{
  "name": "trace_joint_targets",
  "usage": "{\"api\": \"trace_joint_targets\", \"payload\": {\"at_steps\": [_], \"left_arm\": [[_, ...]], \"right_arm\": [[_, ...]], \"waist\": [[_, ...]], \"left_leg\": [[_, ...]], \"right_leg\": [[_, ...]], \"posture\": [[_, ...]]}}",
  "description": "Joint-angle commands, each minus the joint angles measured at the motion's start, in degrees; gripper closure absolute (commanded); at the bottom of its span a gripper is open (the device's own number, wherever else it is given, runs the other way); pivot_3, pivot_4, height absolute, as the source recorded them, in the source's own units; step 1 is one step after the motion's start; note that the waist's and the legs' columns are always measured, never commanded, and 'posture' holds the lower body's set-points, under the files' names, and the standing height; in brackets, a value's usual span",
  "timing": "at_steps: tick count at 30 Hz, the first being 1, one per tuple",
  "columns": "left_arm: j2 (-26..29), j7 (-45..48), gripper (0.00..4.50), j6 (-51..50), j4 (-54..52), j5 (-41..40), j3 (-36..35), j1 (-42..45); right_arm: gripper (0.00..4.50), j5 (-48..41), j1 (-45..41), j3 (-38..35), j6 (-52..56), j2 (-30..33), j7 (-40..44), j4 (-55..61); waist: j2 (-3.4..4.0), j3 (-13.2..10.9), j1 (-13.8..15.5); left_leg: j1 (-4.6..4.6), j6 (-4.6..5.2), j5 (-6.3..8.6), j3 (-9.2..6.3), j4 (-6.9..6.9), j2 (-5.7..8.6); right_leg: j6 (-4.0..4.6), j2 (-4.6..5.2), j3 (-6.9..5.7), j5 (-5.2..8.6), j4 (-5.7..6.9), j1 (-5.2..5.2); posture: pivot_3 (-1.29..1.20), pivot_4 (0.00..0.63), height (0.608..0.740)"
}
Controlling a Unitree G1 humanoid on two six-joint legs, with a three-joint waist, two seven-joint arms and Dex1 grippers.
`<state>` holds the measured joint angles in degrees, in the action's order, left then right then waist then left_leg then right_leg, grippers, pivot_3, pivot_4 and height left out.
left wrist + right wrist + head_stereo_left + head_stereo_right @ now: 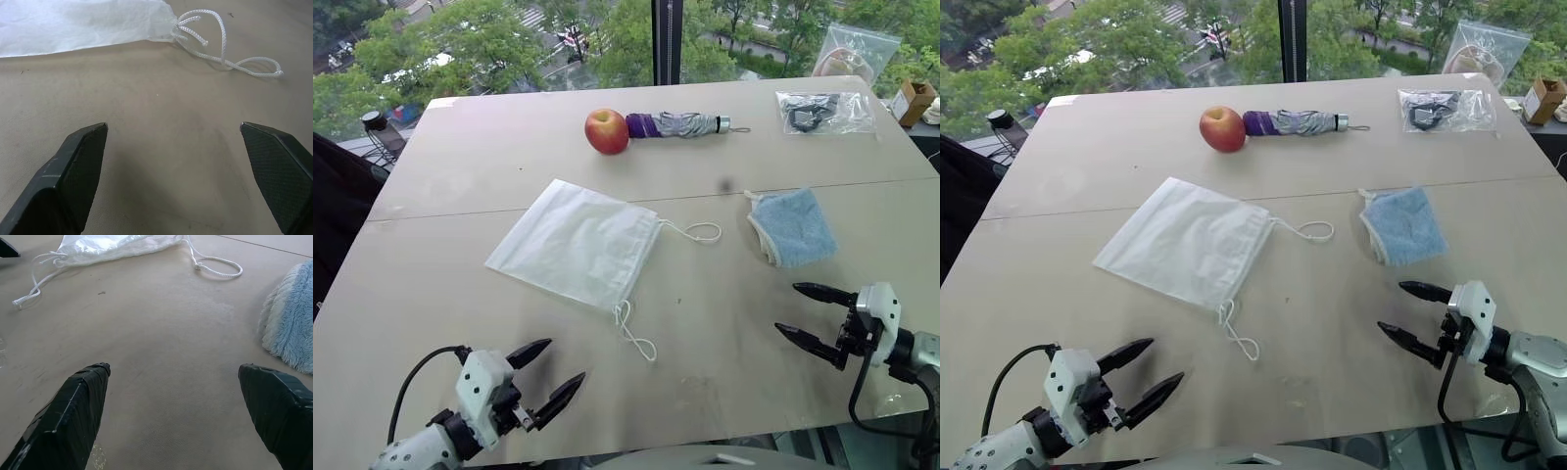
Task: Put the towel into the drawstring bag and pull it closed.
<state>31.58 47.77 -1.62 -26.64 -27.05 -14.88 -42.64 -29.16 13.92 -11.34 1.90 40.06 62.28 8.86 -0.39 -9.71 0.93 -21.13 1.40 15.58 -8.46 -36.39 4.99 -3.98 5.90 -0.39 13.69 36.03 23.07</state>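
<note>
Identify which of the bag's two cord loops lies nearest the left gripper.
The loop trailing off the bag's near corner, toward the left gripper; the other loop lies farther back, toward the towel.

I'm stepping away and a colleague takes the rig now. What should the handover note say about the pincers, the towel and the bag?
Left pincer: open, empty, low over the table short of the bag's near cord.
Right pincer: open, empty, just short of the towel.
Towel: folded, lying flat on the table, right of the bag, apart from it.
Drawstring bag: flat, mouth with cord loops facing right and toward the robot.
Done: nothing.
Left: pick up towel, open bag, insert towel, pull cords closed.
</note>
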Motion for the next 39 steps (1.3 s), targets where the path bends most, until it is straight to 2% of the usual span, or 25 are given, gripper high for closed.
{"api": "trace_joint_targets", "payload": {"at_steps": [1,16,20,25,28,32,36,39], "left_arm": [[-0.8,0.5,0.04,1.3,-0.1,-0.2,-0.4,-0.1],[-3.5,1.7,0.04,0.7,-0.1,-3.8,-0.7,0.7],[-5.7,-2.5,0.04,-1.8,-4.2,-4.5,1.6,3.2],[-8.1,-15.1,0.04,-10.4,-11.1,2.6,9.6,15.0],[-10.3,-24.2,0.04,-17.1,-11.3,10.8,15.5,25.2],[-11.6,-30.8,0.04,-22.5,-10.3,20.2,22.2,34.0],[-13.2,-35.0,0.04,-27.6,-9.7,26.4,27.3,37.7],[-14.7,-38.5,0.04,-31.2,-9.9,30.8,30.0,37.4]], "right_arm": [[0.00,0.3,-0.1,0.2,0.0,-0.1,0.1,1.6],[0.00,0.7,-1.9,1.1,0.9,-0.2,0.2,0.9],[0.00,0.0,-4.2,2.0,1.9,-0.6,0.4,2.0],[0.00,-0.9,-8.4,2.9,5.0,-0.9,-0.9,4.7],[0.00,-1.7,-9.7,3.0,6.7,-0.8,-1.6,6.9],[0.00,-2.6,-9.9,1.8,9.5,-0.2,-3.6,10.0],[0.00,-3.6,-8.1,0.6,11.5,0.6,-4.3,13.0],[0.00,-4.5,-6.5,-0.7,13.0,1.5,-4.8,15.0]], "waist": [[0.00,0.0,0.0],[-0.01,0.0,0.0],[-0.01,0.0,-0.1],[0.03,0.0,0.2],[0.00,0.1,0.3],[-0.01,0.0,0.3],[-0.01,0.0,0.1],[-0.02,0.0,0.1]], "left_leg": [[0.00,0.00,0.00,0.00,0.00,0.00],[0.02,0.02,0.01,0.08,-0.05,0.00],[0.02,0.02,0.01,0.11,-0.12,0.00],[0.00,0.02,0.00,0.12,-0.32,0.00],[-0.01,0.01,0.00,0.11,-0.58,0.01],[0.03,-0.02,-0.01,0.19,-0.72,0.03],[0.08,-0.04,-0.02,0.25,-0.75,0.02],[0.05,-0.03,-0.01,0.25,-0.75,0.02]], "right_leg": [[0.00,0.00,0.00,0.00,0.00,0.00],[-0.03,-0.02,0.07,-0.04,0.00,0.00],[-0.09,-0.04,0.11,-0.09,0.01,-0.01],[-0.18,-0.20,0.14,-0.20,0.06,-0.03],[-0.19,-0.38,0.17,-0.22,0.27,-0.05],[-0.20,-0.42,0.27,-0.23,0.49,-0.04],[-0.20,-0.44,0.35,-0.23,0.59,-0.01],[-0.21,-0.44,0.36,-0.23,0.59,0.00]], "posture": [[0.00,0.150,0.740],[0.00,0.150,0.740],[0.00,0.150,0.740],[0.00,0.150,0.740],[0.00,0.150,0.740],[0.00,0.150,0.740],[0.00,0.150,0.740],[0.00,0.150,0.740]]}}
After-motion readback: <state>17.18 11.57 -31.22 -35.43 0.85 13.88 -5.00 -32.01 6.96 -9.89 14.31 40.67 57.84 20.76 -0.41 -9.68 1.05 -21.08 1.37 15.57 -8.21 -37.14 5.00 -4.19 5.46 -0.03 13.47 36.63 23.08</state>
